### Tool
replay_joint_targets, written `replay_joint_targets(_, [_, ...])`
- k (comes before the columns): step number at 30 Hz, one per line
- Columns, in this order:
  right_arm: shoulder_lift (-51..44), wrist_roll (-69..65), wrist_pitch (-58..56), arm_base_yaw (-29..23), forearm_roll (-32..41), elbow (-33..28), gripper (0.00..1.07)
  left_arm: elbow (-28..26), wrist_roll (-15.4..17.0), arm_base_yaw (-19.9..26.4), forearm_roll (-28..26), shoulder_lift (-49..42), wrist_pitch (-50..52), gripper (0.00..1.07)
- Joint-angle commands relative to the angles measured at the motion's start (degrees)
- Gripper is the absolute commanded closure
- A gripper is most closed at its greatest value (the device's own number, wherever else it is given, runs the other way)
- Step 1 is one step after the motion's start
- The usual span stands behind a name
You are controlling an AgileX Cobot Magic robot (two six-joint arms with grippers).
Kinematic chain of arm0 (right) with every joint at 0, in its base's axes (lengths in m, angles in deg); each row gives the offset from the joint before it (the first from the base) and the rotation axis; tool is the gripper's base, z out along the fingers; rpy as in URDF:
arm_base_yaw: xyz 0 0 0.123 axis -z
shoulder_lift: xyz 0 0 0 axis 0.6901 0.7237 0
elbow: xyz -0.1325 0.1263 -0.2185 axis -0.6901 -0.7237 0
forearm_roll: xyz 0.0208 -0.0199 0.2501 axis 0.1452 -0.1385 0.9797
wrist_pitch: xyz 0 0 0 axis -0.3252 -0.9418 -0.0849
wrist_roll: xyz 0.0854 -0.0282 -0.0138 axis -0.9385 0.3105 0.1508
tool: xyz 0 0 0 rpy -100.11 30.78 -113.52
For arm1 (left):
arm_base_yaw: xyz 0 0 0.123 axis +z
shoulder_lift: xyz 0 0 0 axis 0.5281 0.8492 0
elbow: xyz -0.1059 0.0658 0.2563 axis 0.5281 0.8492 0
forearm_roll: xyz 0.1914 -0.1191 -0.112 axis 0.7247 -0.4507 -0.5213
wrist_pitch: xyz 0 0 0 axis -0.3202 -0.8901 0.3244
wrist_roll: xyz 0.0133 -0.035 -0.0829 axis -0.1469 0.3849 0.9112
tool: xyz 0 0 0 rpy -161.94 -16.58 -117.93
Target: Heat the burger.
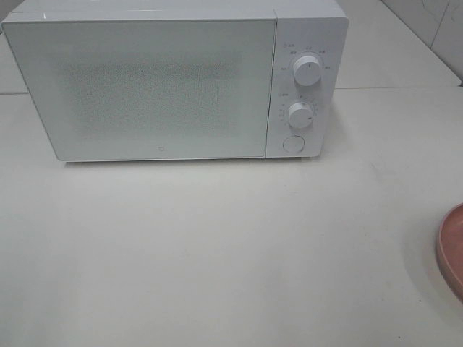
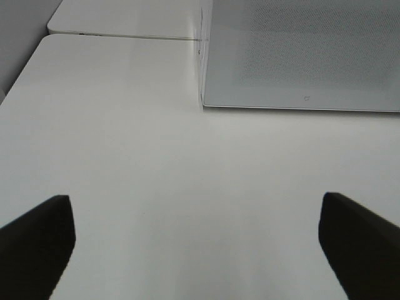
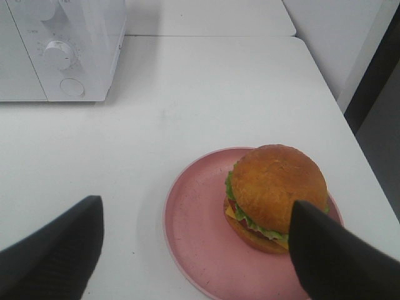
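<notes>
- Two grippers show only in their own wrist views; the high exterior view holds neither arm.
- The left gripper [image 2: 197,250] stands wide open with nothing between its dark fingers [image 2: 37,240], above bare white table [image 2: 125,125], with the front of the microwave [image 2: 300,56] ahead of it.
- The right gripper [image 3: 200,250] is also spread wide and holds nothing; one finger [image 3: 337,256] overlaps the near edge of the burger [image 3: 275,194] in that view, though I cannot tell whether it touches.
- The burger sits upright on a pink plate [image 3: 194,231], toward one side of it rather than at its centre; golden bun on top, lettuce, cheese and tomato showing at the rim.
- In the high view the white microwave [image 1: 145,87] stands at the back of the table [image 1: 217,253] with its door shut, two knobs [image 1: 307,70] and a round button [image 1: 293,143] on its right panel.
- Only a sliver of the plate [image 1: 452,246] shows at the right edge of that view, well apart from the microwave.
</notes>
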Motion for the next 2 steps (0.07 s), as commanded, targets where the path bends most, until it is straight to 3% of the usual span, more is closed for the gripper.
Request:
replay_joint_targets(1, [-1.0, -0.3, 0.3, 0.3, 0.0, -0.1, 0.31, 0.2, 0.2, 0.0, -0.4, -1.4, 0.5, 0.08])
replay_joint_targets(2, [-1.0, -0.3, 0.3, 0.3, 0.0, -0.1, 0.31, 0.2, 0.2, 0.0, -0.4, -1.4, 0.5, 0.08])
